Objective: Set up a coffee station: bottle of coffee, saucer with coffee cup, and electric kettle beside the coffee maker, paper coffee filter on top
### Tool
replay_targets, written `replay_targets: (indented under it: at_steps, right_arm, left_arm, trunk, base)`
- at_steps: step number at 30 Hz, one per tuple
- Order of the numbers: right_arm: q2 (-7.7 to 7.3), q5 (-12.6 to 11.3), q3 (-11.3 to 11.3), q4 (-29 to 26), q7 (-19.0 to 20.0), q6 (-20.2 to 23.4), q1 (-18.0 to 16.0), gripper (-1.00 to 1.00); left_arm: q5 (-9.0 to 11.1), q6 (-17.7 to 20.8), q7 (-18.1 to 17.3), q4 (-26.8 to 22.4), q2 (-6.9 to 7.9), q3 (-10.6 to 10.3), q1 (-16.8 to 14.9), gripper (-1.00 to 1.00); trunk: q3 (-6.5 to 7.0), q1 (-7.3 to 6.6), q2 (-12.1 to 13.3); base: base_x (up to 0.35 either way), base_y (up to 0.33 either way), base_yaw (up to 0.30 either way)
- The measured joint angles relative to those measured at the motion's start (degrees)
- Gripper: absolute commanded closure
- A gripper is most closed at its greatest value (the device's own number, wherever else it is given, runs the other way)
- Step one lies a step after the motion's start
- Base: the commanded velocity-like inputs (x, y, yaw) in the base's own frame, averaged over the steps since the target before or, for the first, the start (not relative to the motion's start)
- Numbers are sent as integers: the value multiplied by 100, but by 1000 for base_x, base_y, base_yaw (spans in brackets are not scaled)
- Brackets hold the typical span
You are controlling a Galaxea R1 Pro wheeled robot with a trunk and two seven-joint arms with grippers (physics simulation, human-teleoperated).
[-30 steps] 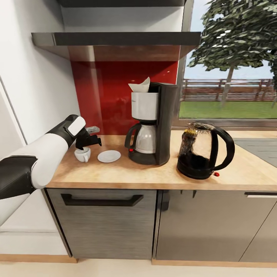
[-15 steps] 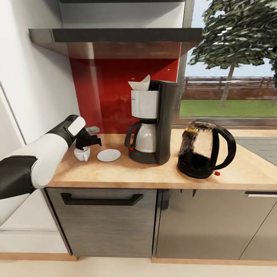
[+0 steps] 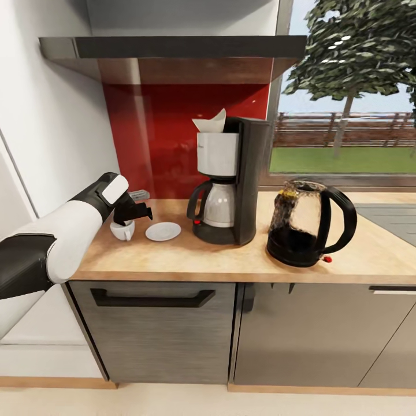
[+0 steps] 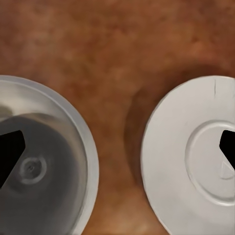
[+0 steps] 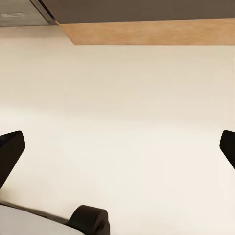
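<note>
The coffee maker (image 3: pixel 228 185) stands on the kitchen countertop (image 3: pixel 190 257) with the paper coffee filter (image 3: pixel 210 122) on top. To its left lies the saucer (image 3: pixel 163 231) (image 4: pixel 196 156), bare, and left of that stands the coffee cup (image 3: pixel 123 230) (image 4: pixel 44 161) on the wood. My left gripper (image 3: pixel 135 214) (image 4: pixel 117 149) hovers open just above them, one fingertip (image 4: pixel 10 152) over the cup and the other over the saucer. The electric kettle (image 3: pixel 309 222) sits right of the coffee maker. A yellow-gold patch shows through its wall; I cannot tell if that is the bottle of coffee. My right gripper (image 5: pixel 117 149) is open over the floor.
A dark shelf (image 3: pixel 173 49) hangs above the red backsplash (image 3: pixel 156 138). A white wall (image 3: pixel 52 127) closes the counter's left end beside my left arm. The sink's edge (image 3: pixel 393 219) lies at far right. Grey cabinet fronts (image 3: pixel 156 329) sit below, and a window behind.
The head view has shifted a little, so the shelf sits higher in the picture. The left arm, cup and saucer hold their places.
</note>
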Motion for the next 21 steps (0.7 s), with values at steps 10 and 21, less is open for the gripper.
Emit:
replay_targets:
  at_steps: [10,21]
  right_arm:
    - [0,0,0,0,0,0,0,-100]
    - [0,0,-9,0,0,0,0,-100]
  left_arm:
    - [0,0,0,0,0,0,0,-100]
    - [0,0,0,0,0,0,0,-100]
  trunk:
    - [-29,0,0]
    - [-61,0,0]
  base:
    - [0,0,0]
    - [0,0,0]
